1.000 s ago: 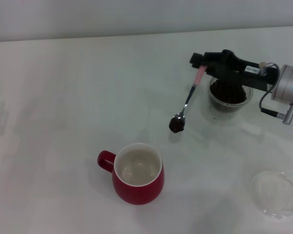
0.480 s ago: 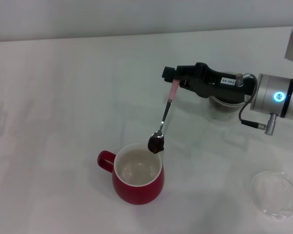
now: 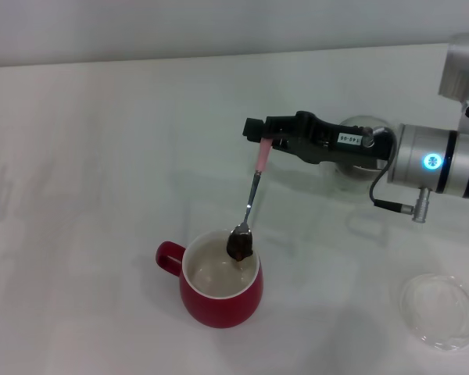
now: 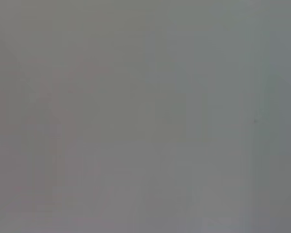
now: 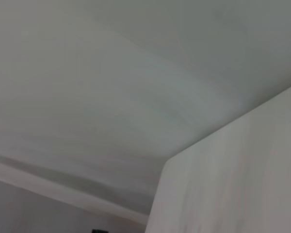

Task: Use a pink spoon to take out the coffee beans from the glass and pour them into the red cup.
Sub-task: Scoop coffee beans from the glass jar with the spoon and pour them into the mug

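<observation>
The right gripper is pinching the pink spoon by its handle. Its bowl is holding coffee beans over the red cup.

We see the pink spoon hanging steeply, bowl heaped with coffee beans over the red cup; the glass stands at its 2 o'clock.
</observation>
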`<state>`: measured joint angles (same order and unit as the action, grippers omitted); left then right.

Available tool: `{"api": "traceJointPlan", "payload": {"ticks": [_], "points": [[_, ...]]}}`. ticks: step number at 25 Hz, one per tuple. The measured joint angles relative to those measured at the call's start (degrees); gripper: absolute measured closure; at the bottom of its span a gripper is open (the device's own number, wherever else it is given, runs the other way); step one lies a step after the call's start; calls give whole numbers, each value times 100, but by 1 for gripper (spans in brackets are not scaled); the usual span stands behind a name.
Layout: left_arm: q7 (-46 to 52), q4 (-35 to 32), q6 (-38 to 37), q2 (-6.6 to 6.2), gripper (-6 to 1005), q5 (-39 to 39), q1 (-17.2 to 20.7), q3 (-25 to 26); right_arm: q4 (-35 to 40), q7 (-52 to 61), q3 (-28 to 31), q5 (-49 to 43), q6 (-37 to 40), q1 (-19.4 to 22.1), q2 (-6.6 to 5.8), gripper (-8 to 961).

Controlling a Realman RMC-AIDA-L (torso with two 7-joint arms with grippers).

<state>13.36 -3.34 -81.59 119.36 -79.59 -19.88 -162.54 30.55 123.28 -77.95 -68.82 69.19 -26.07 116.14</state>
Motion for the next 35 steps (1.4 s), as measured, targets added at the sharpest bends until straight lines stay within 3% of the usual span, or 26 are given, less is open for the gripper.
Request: {"api": "traceJointPlan", "payload": {"ticks": [8, 23, 35], "points": [[3, -8, -31, 0, 334, 29, 15, -21, -7, -377, -681, 642, -318, -106, 5, 789], [1, 5, -34, -17, 334, 32, -8, -9, -94, -1744, -927, 1422, -28, 108, 7, 787], [0, 0, -63, -18, 334, 31, -55, -20, -33, -3080, -1483, 2038, 248, 122, 5, 786]]}}
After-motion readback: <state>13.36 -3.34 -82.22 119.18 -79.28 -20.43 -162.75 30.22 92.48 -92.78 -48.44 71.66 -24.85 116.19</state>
